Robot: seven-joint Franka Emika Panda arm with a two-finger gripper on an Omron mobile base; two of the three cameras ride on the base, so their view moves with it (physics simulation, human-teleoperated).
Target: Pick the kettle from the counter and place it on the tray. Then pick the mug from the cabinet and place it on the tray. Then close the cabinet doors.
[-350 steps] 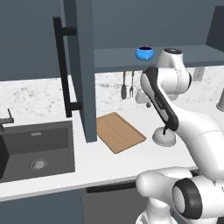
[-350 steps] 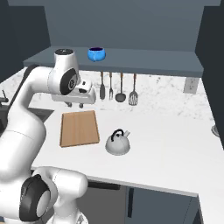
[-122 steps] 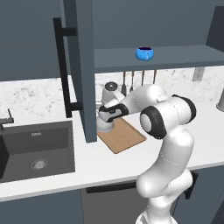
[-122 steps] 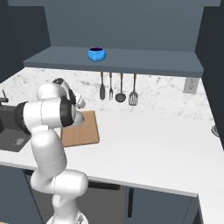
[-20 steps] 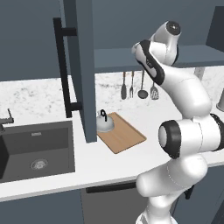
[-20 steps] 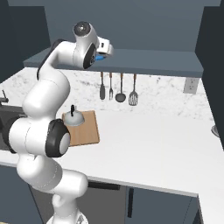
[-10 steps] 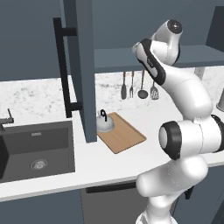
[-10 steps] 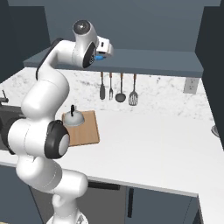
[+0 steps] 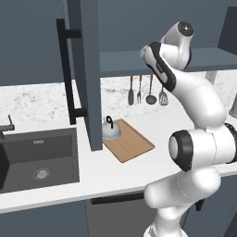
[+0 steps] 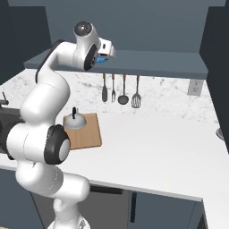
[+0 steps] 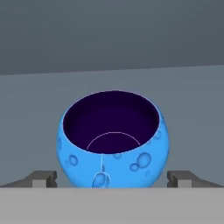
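Observation:
The bright blue mug [image 11: 113, 140] stands upright on the dark slate-blue cabinet shelf [image 11: 39, 100], its dark inside facing me. My gripper [image 11: 113, 179] is open, and one of the fingertips [image 11: 43, 178] shows on each side of the mug's lower body, clear of it. In the right base view a sliver of the mug [image 10: 102, 58] peeks out under my raised hand. The silver-grey kettle [image 9: 111, 132] sits on the far-left corner of the wooden tray [image 9: 134, 144] on the white counter [image 9: 55, 178]. The left cabinet door [image 9: 88, 69] stands open.
Utensils [image 10: 120, 89] hang on the speckled backsplash under the shelf. A dark sink [image 9: 37, 155] lies left of the tray. The right cabinet door [image 10: 219, 67] stands open at the right edge. A grey vessel [image 9: 233, 107] is at the far right of the counter.
My hand has edged slightly closer to the mug on the shelf. The jaws stayed open. Kettle and tray have not moved.

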